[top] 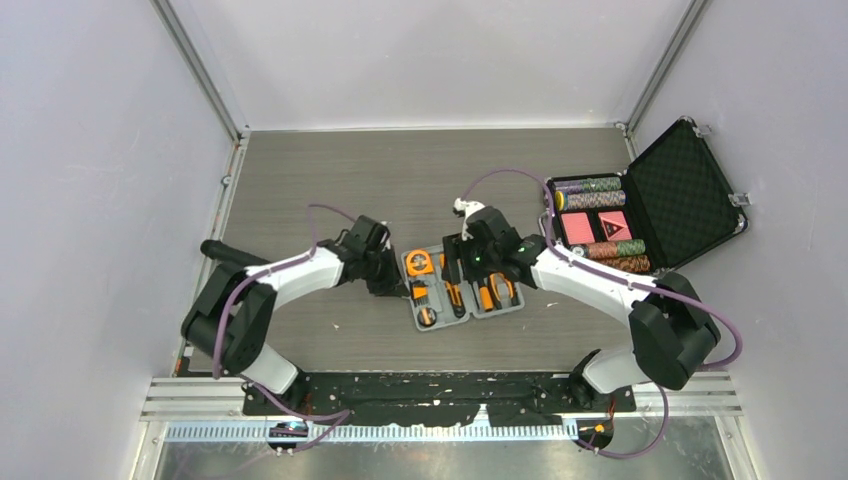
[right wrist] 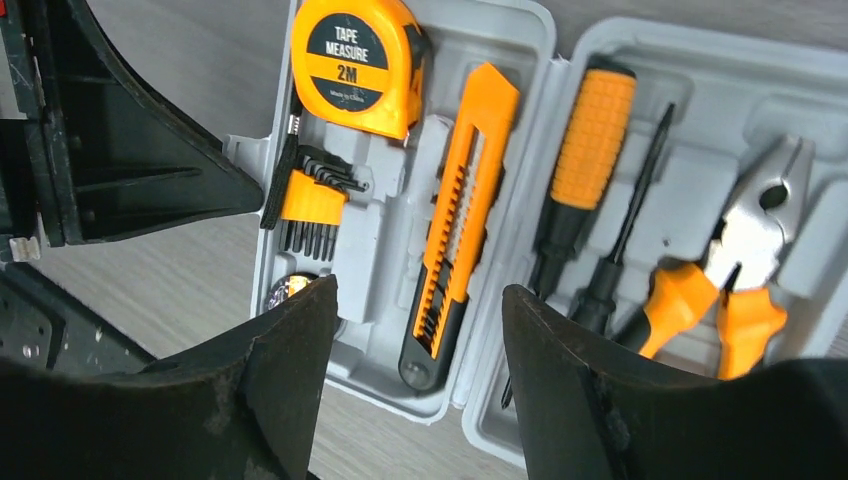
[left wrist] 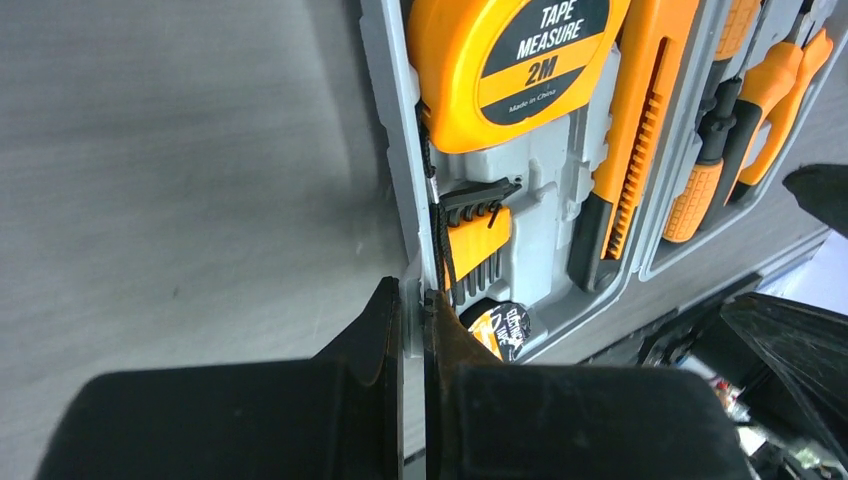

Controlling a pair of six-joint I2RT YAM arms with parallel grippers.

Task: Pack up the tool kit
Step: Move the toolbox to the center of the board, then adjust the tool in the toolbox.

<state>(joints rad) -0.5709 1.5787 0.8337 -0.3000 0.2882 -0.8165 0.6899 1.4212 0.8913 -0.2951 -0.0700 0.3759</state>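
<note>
The tool kit lies open and flat at the table's middle, its grey case (top: 470, 318) holding its tools in moulded slots. The left half carries a tape measure (right wrist: 350, 65), hex keys (right wrist: 305, 195) and an orange utility knife (right wrist: 460, 220). A screwdriver (right wrist: 585, 150) and pliers (right wrist: 745, 260) sit in the right half. My left gripper (left wrist: 412, 300) is shut on the thin left rim of the case (left wrist: 395, 150), one finger outside and one inside. Above the case's far part hovers my right gripper (right wrist: 420, 300), open, over the knife and the hinge, holding nothing.
A larger black foam-lined case (top: 650, 205) with poker chips and red card boxes stands open at the right, close behind my right arm. Walls close in the table on the left, back and right.
</note>
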